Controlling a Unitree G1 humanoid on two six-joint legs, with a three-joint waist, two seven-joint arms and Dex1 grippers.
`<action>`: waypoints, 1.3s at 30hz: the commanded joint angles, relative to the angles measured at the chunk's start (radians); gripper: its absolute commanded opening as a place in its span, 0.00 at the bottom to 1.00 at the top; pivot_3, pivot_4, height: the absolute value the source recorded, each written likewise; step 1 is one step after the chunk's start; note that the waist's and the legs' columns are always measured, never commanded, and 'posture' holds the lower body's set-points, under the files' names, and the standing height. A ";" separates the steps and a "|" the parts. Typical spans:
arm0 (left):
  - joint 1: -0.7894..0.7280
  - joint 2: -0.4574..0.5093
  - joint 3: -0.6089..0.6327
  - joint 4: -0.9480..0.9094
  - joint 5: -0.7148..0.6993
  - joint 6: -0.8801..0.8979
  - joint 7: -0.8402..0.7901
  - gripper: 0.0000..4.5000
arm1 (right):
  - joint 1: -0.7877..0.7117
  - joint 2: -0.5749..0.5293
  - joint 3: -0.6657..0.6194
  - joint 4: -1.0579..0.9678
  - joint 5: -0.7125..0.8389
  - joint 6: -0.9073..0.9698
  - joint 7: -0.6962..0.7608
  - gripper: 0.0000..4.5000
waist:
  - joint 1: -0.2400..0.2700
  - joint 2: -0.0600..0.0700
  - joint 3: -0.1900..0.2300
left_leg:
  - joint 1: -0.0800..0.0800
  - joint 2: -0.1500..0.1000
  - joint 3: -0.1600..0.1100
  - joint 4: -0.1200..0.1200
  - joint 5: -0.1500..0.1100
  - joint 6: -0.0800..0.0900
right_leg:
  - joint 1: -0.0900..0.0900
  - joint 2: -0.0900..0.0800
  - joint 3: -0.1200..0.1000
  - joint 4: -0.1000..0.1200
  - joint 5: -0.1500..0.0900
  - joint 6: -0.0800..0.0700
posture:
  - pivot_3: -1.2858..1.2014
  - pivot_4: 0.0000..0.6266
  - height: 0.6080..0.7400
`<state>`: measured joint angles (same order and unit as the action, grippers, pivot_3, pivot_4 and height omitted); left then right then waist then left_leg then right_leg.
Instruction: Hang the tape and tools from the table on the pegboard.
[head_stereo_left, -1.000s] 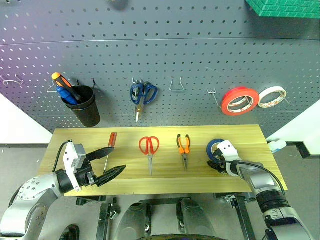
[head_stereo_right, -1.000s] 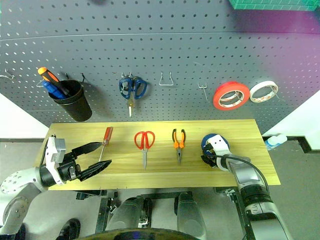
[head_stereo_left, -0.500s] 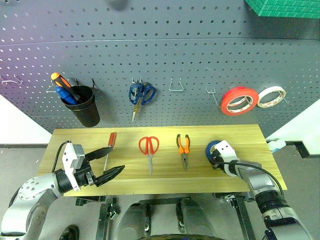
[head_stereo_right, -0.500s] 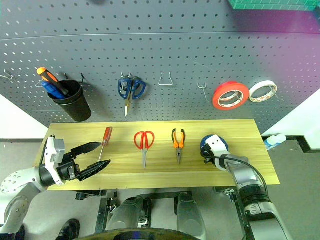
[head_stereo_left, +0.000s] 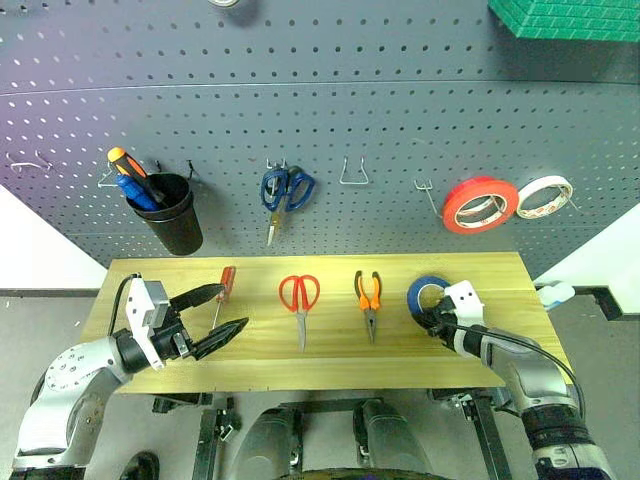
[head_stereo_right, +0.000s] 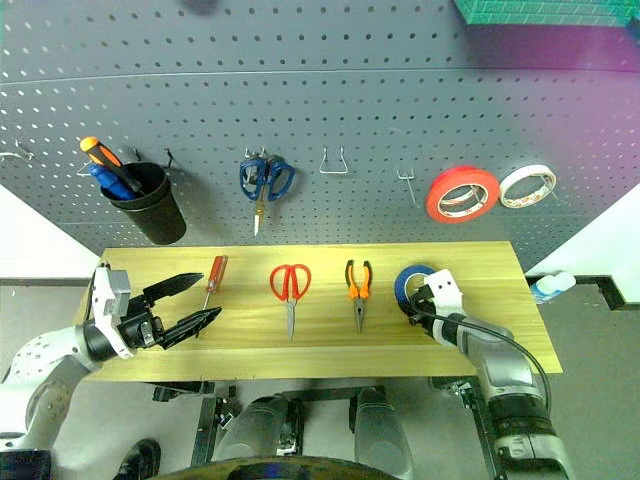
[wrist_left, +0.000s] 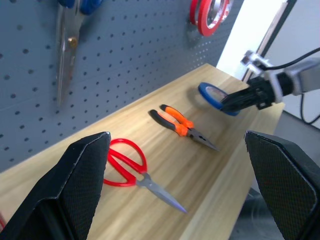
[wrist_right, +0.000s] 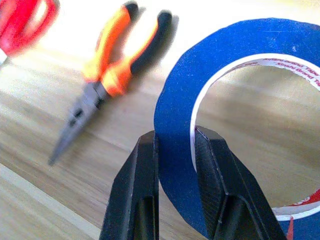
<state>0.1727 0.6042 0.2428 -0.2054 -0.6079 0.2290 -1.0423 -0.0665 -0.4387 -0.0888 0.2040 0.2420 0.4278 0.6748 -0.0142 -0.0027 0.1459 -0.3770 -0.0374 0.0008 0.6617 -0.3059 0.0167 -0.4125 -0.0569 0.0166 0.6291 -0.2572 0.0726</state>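
The blue tape (head_stereo_left: 424, 291) is tilted up off the table (head_stereo_left: 330, 362) at its right end, and my right gripper (wrist_right: 175, 137) is shut on the roll's wall, one finger inside the ring and one outside. The orange-and-black pliers (head_stereo_left: 367, 293) lie just left of it. Further left lie the red scissors (head_stereo_left: 299, 296) and the slim red screwdriver (head_stereo_left: 224, 286). My left gripper (head_stereo_left: 223, 312) hovers open and level over the table's left end, beside the screwdriver and holding nothing. The pegboard (head_stereo_left: 330, 100) rises behind the table.
On the pegboard hang a black cup (head_stereo_left: 174, 213) with screwdrivers, blue scissors (head_stereo_left: 286, 190), a red-orange roll (head_stereo_left: 480, 203) and a white roll (head_stereo_left: 545, 195). A bare hook (head_stereo_left: 353, 171) and another hook (head_stereo_left: 426, 190) sit between them. A green bin (head_stereo_left: 565, 18) hangs at the upper right.
My right gripper has shut on the blue tape and risen a little, tipping the roll up off the table. The left gripper has stayed open and hardly moved.
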 joint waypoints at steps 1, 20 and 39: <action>-0.038 0.001 -0.004 -0.016 0.000 -0.006 0.007 1.00 | 0.031 0.014 -0.039 -0.092 0.059 -0.009 0.010 0.15 | 0.000 0.000 -0.013 | 0.000 0.000 0.000 0.000 0.000 0.000 | 0.000 0.000 0.000 0.000 0.000 0.000 | 0.50 0.05 0.97; -0.137 -0.012 -0.012 0.099 0.008 -0.045 -0.034 1.00 | 0.044 0.103 -0.132 -0.165 0.220 -0.147 0.031 0.15 | -0.007 0.004 -0.075 | 0.004 0.000 0.000 0.003 0.001 -0.001 | 0.003 0.001 0.001 0.003 0.000 0.000 | 0.48 0.00 0.97; -0.152 -0.037 -0.011 0.115 0.003 -0.058 -0.032 1.00 | 0.105 0.153 -0.161 -0.262 0.288 -0.319 0.040 0.15 | -0.009 0.008 -0.088 | 0.005 0.000 0.000 0.004 0.001 -0.001 | 0.004 0.001 0.001 0.005 0.000 0.000 | 0.47 0.00 0.97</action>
<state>0.0410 0.5562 0.2139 -0.0811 -0.5989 0.1838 -1.0687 0.0457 -0.2914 -0.2399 0.0149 0.5079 0.1369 0.7137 -0.0230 0.0057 0.0574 -0.3718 -0.0378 0.0009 0.6661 -0.3051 0.0158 -0.4083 -0.0556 0.0177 0.6343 -0.2569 0.0725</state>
